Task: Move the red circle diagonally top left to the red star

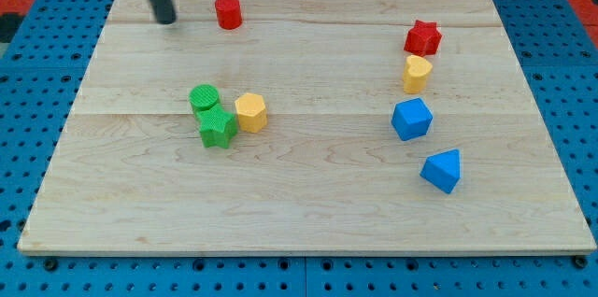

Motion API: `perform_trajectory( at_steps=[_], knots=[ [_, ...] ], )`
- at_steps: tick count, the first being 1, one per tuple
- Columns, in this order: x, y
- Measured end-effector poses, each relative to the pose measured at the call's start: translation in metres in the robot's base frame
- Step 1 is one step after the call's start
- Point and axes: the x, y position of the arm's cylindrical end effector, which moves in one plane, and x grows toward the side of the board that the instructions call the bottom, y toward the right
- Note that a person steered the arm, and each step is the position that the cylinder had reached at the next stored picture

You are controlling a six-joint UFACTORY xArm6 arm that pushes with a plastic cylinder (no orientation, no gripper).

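Observation:
The red circle [228, 11] stands near the view's top, left of centre, on the wooden board [308, 194]. The red star [422, 37] sits far off at the view's upper right. My tip [166, 21] is the lower end of a dark rod coming down from the view's top; it rests on the board just left of the red circle, with a small gap between them.
A yellow block [418, 73] lies just below the red star, then a blue cube [411, 119] and a blue wedge-like block [442, 170]. At centre left a green circle [204, 99], a green star [217, 128] and a yellow hexagon [250, 112] cluster together.

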Motion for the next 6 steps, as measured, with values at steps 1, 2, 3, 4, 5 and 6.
perform_trajectory(
  at_steps=[1,2,3,4,5,6],
  knots=[
    [-0.005,0.116],
    [-0.016,0.21],
    [-0.018,0.18],
    [-0.046,0.186],
    [-0.047,0.216],
    [-0.039,0.267]
  ],
)
